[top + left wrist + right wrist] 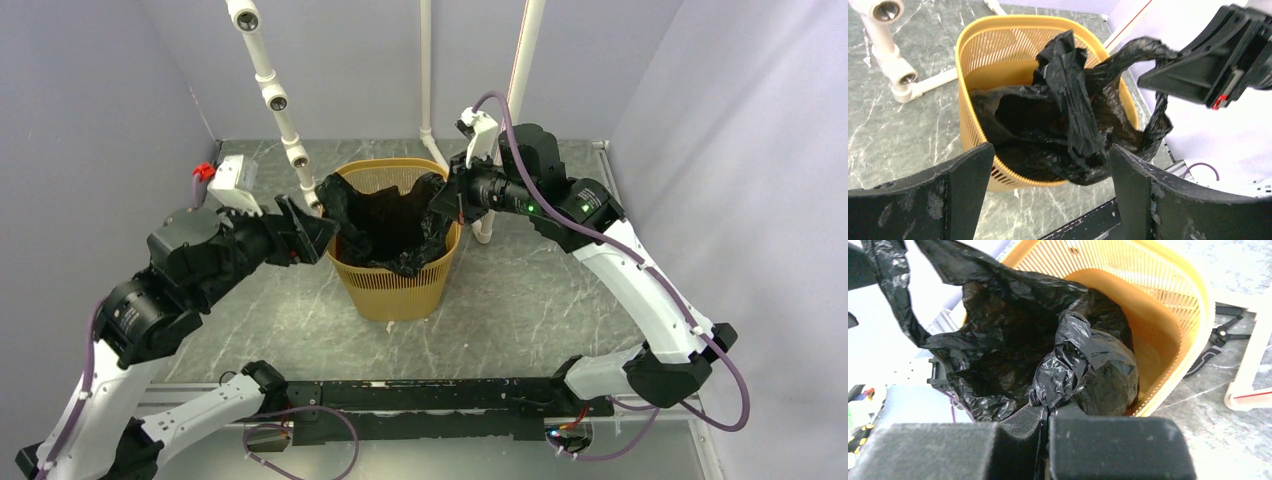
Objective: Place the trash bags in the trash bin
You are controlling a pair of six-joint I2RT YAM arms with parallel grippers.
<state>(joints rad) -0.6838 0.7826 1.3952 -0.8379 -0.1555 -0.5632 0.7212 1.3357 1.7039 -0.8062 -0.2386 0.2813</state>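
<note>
Two arms meet at the trash bin (395,290), which stands upright in the middle of the grey marbled table (540,300). On the left, the left gripper (318,232) hovers just beside the bin's left rim with its jaws spread wide and nothing between them. In the left wrist view its two fingers (948,190) frame the bin without touching the plastic. Just behind it, a white pipe frame (272,95) slants up from the table near the bin's far-left corner.

Most of the trash bag (390,225) sits inside the bin. It is glossy, black and crinkled, and its mouth gapes open. A twisted strip of it stands up near the middle, and its edge spills over the rim on the near-right side. One handle loop stretches up and out past the right rim.

On the right, the right gripper (452,195) hangs at the bin's far-right rim, its jaws pressed together on a bunched fold of the bag. The right wrist view shows the plastic pinched between the closed fingers (1108,445) directly above the bin's opening.
</note>
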